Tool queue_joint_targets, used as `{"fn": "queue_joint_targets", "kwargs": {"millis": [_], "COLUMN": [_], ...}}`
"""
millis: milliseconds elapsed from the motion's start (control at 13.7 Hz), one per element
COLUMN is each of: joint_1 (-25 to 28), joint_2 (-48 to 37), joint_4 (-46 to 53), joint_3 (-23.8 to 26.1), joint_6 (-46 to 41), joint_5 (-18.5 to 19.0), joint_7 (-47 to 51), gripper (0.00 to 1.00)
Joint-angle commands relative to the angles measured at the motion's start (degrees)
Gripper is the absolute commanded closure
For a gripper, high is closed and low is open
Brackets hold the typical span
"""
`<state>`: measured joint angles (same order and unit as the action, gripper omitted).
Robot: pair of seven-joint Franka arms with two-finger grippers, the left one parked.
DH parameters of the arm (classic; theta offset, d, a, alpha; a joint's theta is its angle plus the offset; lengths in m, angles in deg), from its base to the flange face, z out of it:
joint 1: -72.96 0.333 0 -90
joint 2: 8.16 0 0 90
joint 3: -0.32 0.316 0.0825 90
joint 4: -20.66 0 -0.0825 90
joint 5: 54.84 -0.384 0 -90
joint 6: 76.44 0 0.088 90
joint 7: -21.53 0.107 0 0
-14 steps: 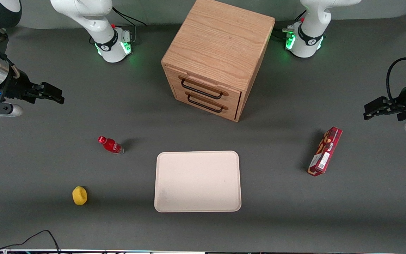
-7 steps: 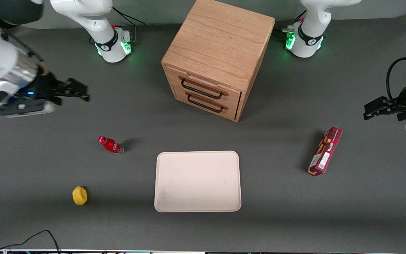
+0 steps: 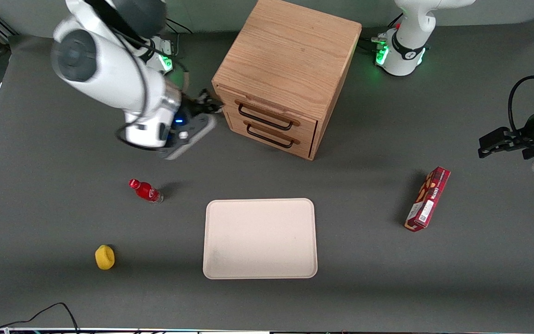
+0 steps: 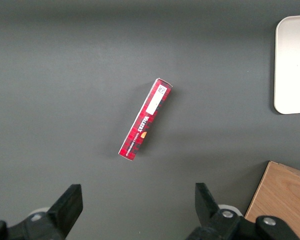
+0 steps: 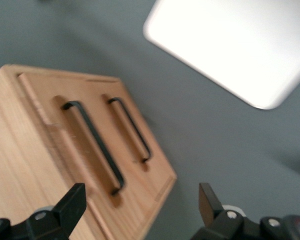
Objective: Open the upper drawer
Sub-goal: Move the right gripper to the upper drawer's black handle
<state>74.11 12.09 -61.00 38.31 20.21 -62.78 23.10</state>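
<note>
The cabinet (image 3: 290, 65) is light oak with visible grain; the upper drawer (image 3: 267, 115) matches it and carries a black wire handle (image 3: 265, 118). The gripper (image 3: 209, 105) is black. The tray (image 3: 260, 239) is pale cream, the bottle (image 3: 146, 190) red, the box (image 3: 427, 198) red plaid.

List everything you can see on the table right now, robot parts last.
cabinet: 1, light oak, mid-table, farthest from the camera
upper drawer: 1, oak, black handle, shut
lower drawer: 1, oak, black handle, shut, under the upper drawer
tray: 1, cream, nearer the camera than the cabinet
bottle: 1, red, toward the working arm's end
yellow object: 1, nearer the camera than the bottle
box: 1, red, toward the parked arm's end
gripper: 1, black, open, beside the cabinet's front at upper-drawer height
</note>
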Motion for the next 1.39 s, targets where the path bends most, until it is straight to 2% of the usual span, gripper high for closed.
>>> {"fn": "queue_joint_targets", "kwargs": {"millis": [0,146,293,512,659,805,1098,1317], "joint_1": [5.16,6.85,7.03,7.03,7.03,7.12,7.03,6.42], "joint_2": [5.84,8.48,8.75,8.84,9.19,9.28,9.37,9.45], "joint_4": [2.47,2.29,0.54,-3.07,-4.73,-7.11,-8.79,-8.96], "joint_3": [2.70,5.07,5.17,5.17,5.17,5.17,5.17,4.29], "joint_6": [3.70,4.33,5.82,9.94,12.49,15.39,16.02,16.98], "joint_5": [6.85,10.74,13.65,14.00,16.19,16.29,16.47,16.47], "joint_7": [-2.70,-3.31,-8.48,-10.17,-10.26,-10.17,-10.44,-15.87], "gripper": [0.00,0.00,0.00,0.00,0.00,0.00,0.00,0.00]}}
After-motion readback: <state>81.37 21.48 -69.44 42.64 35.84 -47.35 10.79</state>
